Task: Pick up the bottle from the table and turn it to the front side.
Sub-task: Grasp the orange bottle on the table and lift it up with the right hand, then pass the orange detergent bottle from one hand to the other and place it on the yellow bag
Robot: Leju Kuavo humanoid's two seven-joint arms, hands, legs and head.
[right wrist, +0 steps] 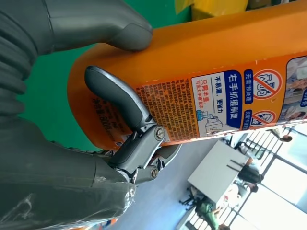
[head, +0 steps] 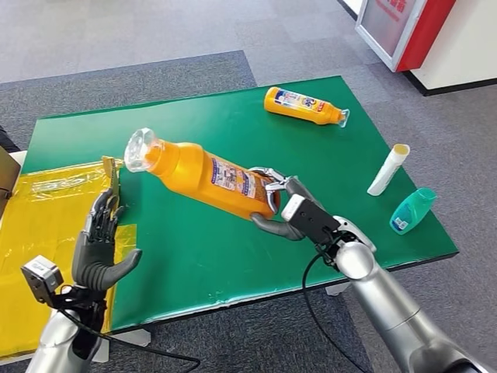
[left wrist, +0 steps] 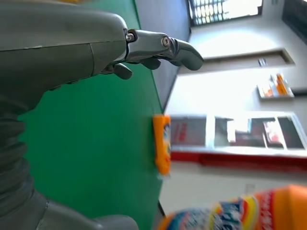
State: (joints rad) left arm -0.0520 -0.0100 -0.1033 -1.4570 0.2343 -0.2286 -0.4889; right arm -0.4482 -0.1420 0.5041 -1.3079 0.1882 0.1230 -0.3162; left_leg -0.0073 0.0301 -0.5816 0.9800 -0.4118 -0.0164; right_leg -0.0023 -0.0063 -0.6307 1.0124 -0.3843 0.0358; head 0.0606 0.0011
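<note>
One orange bottle [head: 202, 176] in right hand [head: 280, 208]

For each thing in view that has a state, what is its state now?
Held orange bottle: lifted off the table, tilted, gripped at its base, clear cap on.
Right robot hand: grips that bottle.
Left robot hand: holds nothing, fingers apart.
Second orange bottle: lying on the table.
White tube: standing upright.
Teal bottle: standing upright.

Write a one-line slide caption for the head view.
Right hand holds an orange bottle above the green table; left hand waits open.
</note>
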